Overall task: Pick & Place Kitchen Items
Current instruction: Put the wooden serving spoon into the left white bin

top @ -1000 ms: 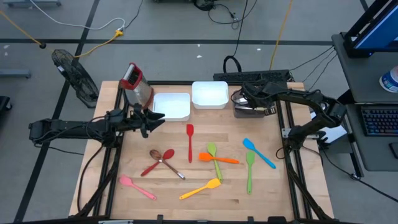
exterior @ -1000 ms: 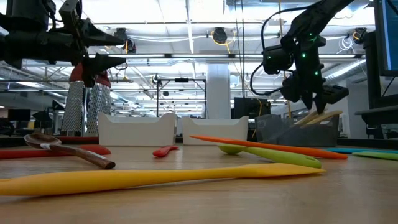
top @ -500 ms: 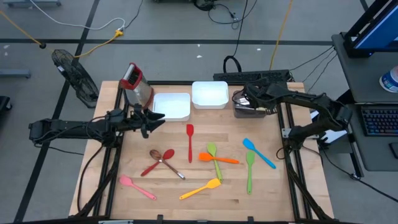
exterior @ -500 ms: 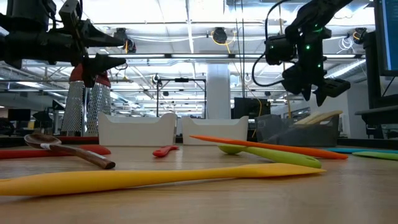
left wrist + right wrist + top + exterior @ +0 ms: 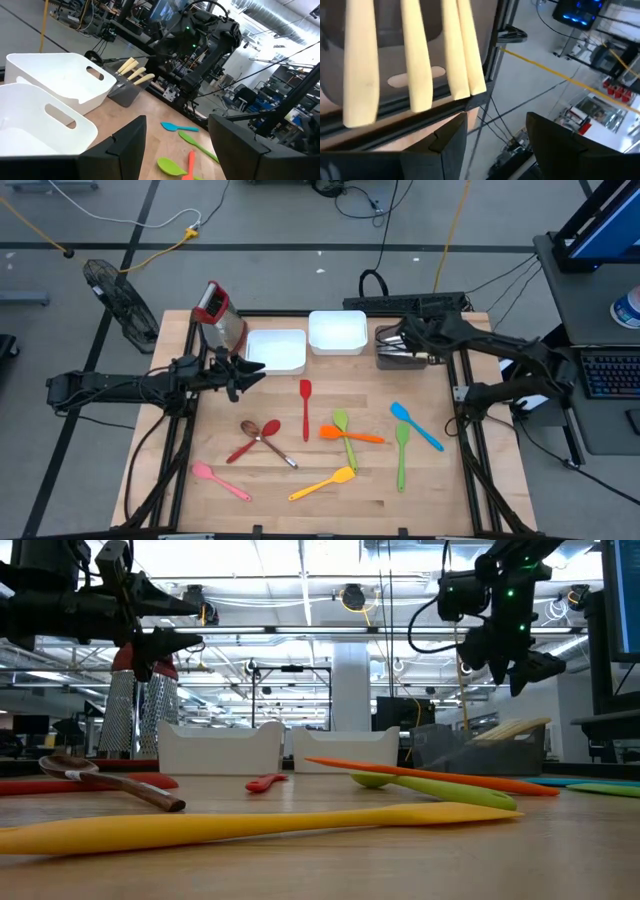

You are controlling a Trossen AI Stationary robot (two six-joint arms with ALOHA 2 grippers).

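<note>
Loose utensils lie flat on the wooden table: a red spatula [image 5: 305, 402], a brown spoon [image 5: 275, 448] crossed with a red spoon [image 5: 250, 442], a pink spatula [image 5: 220, 480], a yellow spatula [image 5: 322, 483], an orange spatula [image 5: 352, 436], a green spoon [image 5: 344, 432], a green spatula [image 5: 402, 452] and a blue spatula [image 5: 415, 426]. Pale-handled knives [image 5: 410, 55] lie in the dark tray [image 5: 398, 358], handles sticking out over its rim. My right gripper [image 5: 525, 670] is open and empty above the knives. My left gripper [image 5: 252, 370] is open and empty, in the air by the white trays.
Two white trays [image 5: 275, 350] [image 5: 337, 332] stand at the far edge, left of the dark tray. A red-topped metal box [image 5: 218, 315] stands at the far left corner. Bare wood [image 5: 440, 490] lies near the table's front right.
My right gripper has risen straight up from just over the knife handles in the dark tray and now hangs well above them. The knives have stayed in the tray. My left arm has kept still.
</note>
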